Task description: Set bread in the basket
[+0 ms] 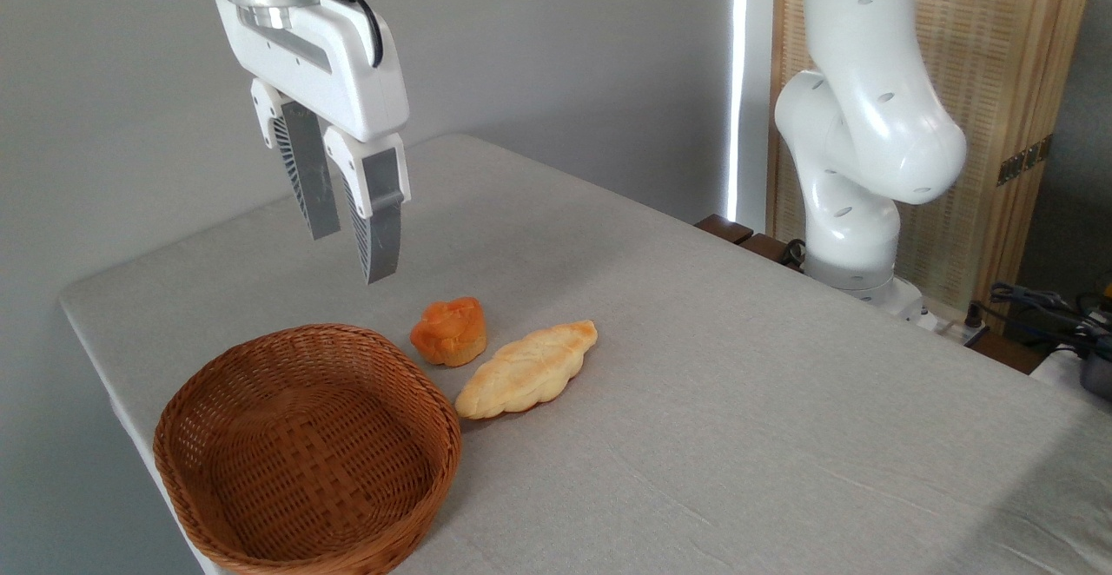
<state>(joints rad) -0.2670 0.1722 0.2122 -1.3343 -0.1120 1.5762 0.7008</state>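
Observation:
The bread [448, 331], a small orange muffin-shaped bun with a lumpy top, sits on the grey tablecloth just right of the basket's far rim. The basket [226, 366], round brown wicker with low sides, stands at the table's near left corner with nothing inside. My gripper [354, 255] hangs in the air above and to the left of the bread, over the basket's far edge. Its two ribbed grey fingers [380, 223] point down with a wide gap between them and hold nothing.
A longer pale golden braided loaf [526, 369] lies right beside the bread, almost touching the basket. The arm's white base [856, 210] rises at the table's far right edge, with cables [1034, 306] behind it. The table edge runs close behind the basket on the left.

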